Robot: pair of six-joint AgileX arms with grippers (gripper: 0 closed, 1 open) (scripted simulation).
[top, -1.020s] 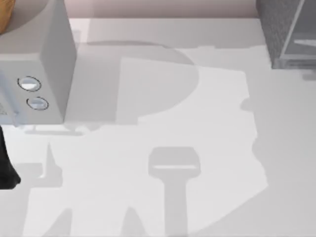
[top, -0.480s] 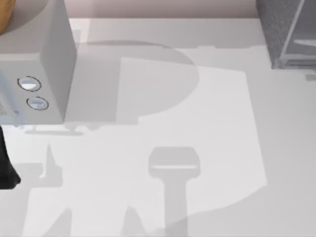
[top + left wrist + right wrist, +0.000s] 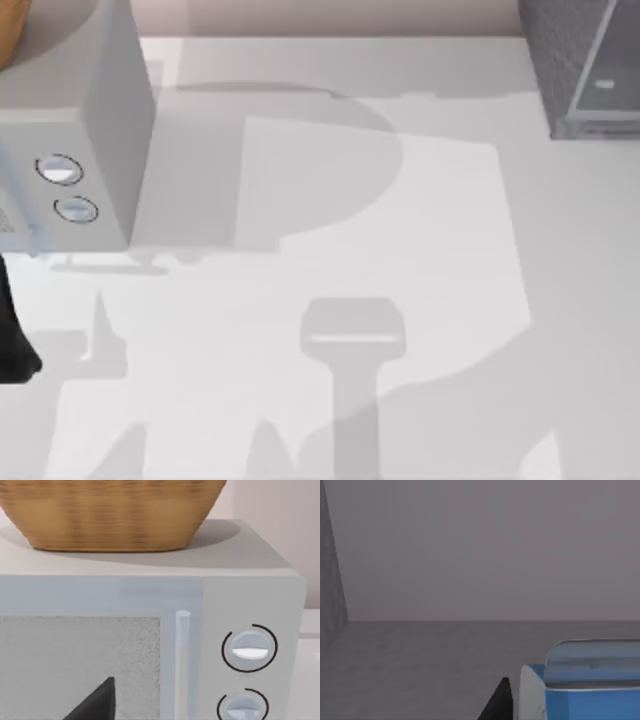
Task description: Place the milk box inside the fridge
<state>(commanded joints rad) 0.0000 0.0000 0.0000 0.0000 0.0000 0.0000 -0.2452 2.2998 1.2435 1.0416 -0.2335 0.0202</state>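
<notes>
Right pincer (image 3: 512,700) finger beside milk box (image 3: 585,690), inside fridge (image 3: 420,655); grip can't tell.

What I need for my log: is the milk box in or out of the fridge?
Apparently in: the right wrist view shows the milk box on a grey floor, grey walls around, as inside the fridge.

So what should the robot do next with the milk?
Probably let go and pull back. In the right wrist view the milk box sits low over a grey floor with grey walls around it, seemingly inside the fridge, beside a dark finger.
</notes>
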